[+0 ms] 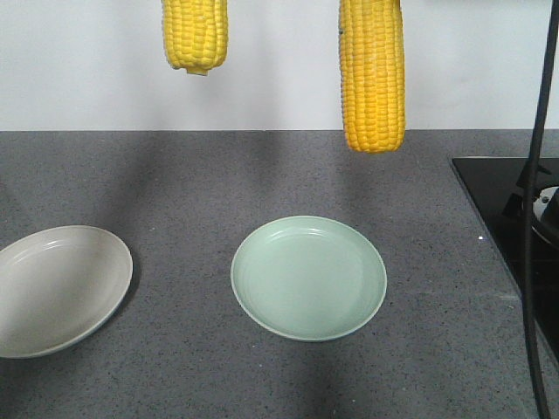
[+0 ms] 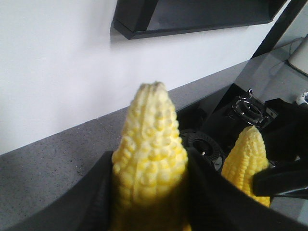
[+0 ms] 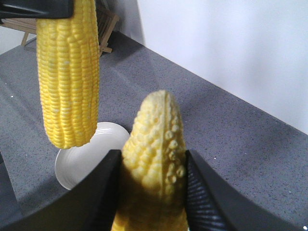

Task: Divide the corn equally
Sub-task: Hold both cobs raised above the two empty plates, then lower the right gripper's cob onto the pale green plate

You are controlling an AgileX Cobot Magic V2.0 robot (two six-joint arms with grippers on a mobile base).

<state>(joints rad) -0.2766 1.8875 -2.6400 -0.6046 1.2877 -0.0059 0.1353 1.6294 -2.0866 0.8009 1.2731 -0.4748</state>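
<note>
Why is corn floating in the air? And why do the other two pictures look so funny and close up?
It isn't floating. A robot with two arms holds one cob in each gripper, above the picture's top edge. The front camera shows the left corn, the right corn, a white plate and a green plate on the grey counter. The other two cameras sit on the robot's wrists, so you see the left gripper and the right gripper squeezing corn close up.

Grey speckled countertop (image 1: 192, 175) with beige plate (image 1: 52, 288), green plate (image 1: 308, 277).
</note>
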